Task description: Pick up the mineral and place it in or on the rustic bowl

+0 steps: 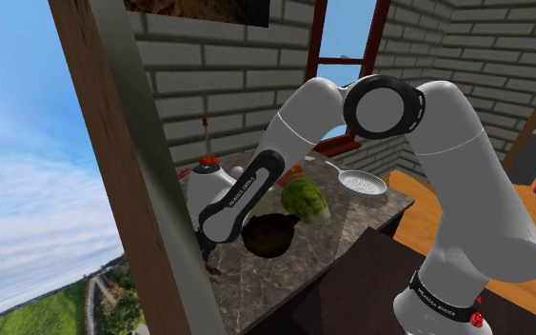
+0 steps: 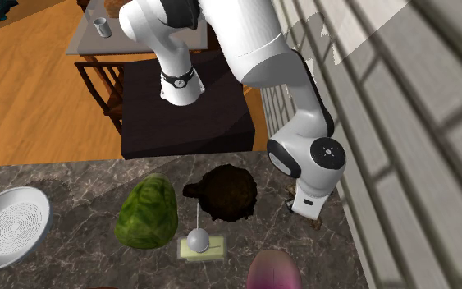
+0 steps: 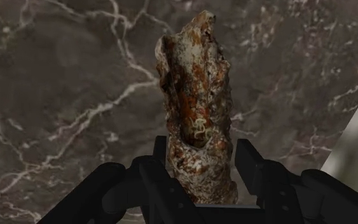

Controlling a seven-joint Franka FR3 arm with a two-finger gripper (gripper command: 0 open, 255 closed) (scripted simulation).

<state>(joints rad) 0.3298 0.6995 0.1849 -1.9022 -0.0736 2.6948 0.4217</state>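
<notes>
The mineral [image 3: 193, 95] rests on the counter [image 3: 56, 76], clamped at its near end by the end effector [image 3: 199, 149]. A slow, vertical lift is advised before transfer to the rustic bowl [image 2: 229, 193].

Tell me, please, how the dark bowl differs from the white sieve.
The bowl is dark brown with an uneven rim; the sieve is white with a mesh inside. The bowl sits near the hand; the sieve lies past the cabbage, at the counter's other end. Both rest open side up.
</notes>
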